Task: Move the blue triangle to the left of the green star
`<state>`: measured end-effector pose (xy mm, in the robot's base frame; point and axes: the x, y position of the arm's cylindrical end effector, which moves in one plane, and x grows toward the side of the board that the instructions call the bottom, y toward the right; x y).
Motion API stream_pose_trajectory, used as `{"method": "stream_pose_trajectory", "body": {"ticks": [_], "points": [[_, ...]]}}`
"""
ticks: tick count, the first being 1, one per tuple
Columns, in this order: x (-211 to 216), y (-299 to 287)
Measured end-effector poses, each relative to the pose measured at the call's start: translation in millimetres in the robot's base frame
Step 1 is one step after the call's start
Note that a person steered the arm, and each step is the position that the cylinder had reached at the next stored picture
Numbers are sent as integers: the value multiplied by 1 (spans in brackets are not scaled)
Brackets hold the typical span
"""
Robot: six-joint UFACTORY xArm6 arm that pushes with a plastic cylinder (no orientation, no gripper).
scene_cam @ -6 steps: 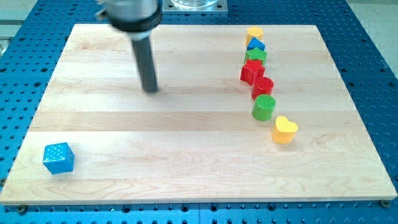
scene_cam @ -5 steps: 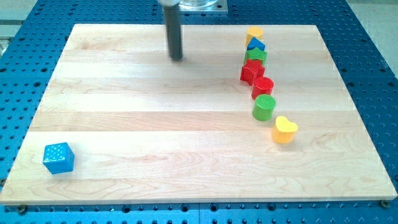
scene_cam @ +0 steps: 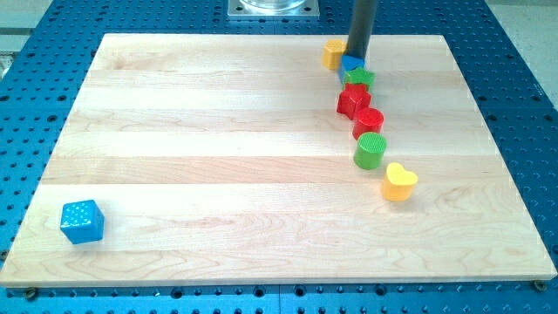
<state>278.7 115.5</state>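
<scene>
The blue triangle (scene_cam: 351,64) sits near the view's top right of the wooden board, touching the green star (scene_cam: 358,78) just below it. My tip (scene_cam: 358,55) stands at the blue triangle's upper right edge and partly hides it. A yellow block (scene_cam: 333,53) lies just left of my tip, its shape unclear.
Below the green star runs a column: a red star (scene_cam: 352,99), a red cylinder (scene_cam: 369,121), a green cylinder (scene_cam: 370,150) and a yellow heart (scene_cam: 399,181). A blue cube (scene_cam: 82,221) sits at the board's bottom left. The board's top edge (scene_cam: 261,36) is just above my tip.
My tip has swept from the board's upper left across to the top right. The yellow block has been pushed left from above the blue triangle.
</scene>
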Motion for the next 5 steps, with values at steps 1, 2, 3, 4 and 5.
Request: {"method": "stream_pose_trajectory", "body": {"ticks": [1, 2, 3, 4, 5], "points": [[2, 19], [2, 24], [4, -16], [32, -77], [40, -85]]}}
